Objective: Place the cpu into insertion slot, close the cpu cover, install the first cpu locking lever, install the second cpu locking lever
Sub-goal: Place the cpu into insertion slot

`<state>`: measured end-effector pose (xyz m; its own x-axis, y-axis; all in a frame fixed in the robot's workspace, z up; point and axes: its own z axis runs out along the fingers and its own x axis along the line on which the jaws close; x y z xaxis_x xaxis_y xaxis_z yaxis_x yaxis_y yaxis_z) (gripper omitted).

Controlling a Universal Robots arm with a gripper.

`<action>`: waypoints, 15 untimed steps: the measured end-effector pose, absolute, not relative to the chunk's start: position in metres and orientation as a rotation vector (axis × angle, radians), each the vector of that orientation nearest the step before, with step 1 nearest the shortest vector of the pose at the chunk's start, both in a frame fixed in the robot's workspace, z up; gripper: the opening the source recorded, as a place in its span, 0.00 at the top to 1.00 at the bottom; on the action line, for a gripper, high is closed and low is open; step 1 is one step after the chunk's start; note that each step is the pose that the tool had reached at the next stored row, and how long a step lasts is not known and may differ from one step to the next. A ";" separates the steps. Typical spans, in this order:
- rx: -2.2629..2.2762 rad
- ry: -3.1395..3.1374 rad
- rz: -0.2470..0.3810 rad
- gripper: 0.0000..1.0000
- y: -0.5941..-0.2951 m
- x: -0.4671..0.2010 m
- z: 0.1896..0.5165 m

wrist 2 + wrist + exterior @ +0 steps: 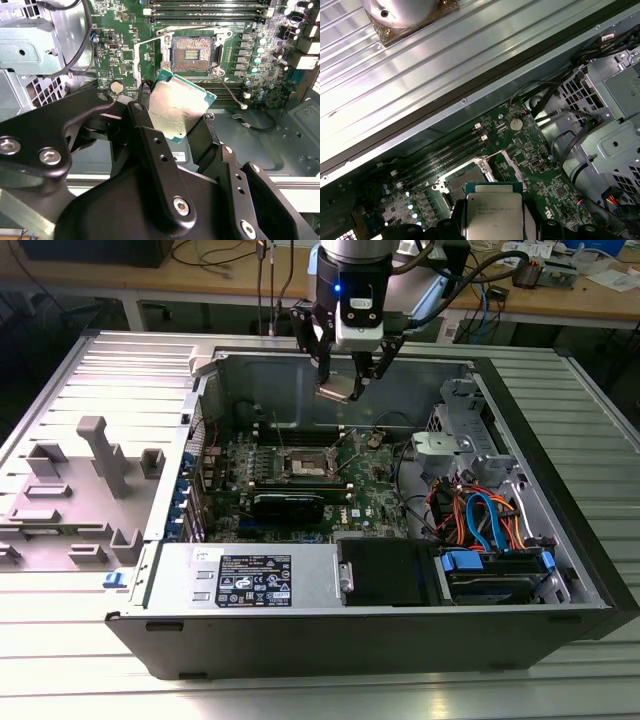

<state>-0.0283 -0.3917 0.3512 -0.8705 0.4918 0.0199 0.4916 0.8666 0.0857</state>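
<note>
My gripper [344, 386] hangs above the open computer case, shut on the cpu [338, 390], a small flat square chip with a silver-grey top. Both wrist views show the cpu [176, 107] [493, 215] clamped between the black fingers [150, 145]. Below it, on the green motherboard [375, 495], lies the insertion slot [303, 468] [194, 51] [461, 185], uncovered, its contact field showing in the second wrist view. The cpu cover [147, 52] stands swung open beside the socket. The cpu is held well above the slot, apart from it.
Black memory strips [445, 152] run alongside the socket. A grey drive cage [465, 440] and orange and blue cables [485, 520] fill the case at the exterior view's right. A power supply [255, 577] sits at the front. Grey fixtures [105, 455] stand outside the case at the left.
</note>
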 end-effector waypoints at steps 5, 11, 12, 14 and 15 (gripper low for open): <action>0.799 3.032 0.138 0.46 -0.392 -0.028 0.351; 0.799 3.032 0.138 0.46 -0.392 -0.028 0.351; 0.799 3.032 0.138 0.46 -0.392 -0.028 0.351; 0.810 3.029 0.138 0.46 -0.392 -0.028 0.351; 0.826 3.025 0.138 0.46 -0.392 -0.028 0.350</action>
<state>-0.0283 -0.3919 0.3502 -0.8613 0.5076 0.0203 0.5074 0.8574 0.0858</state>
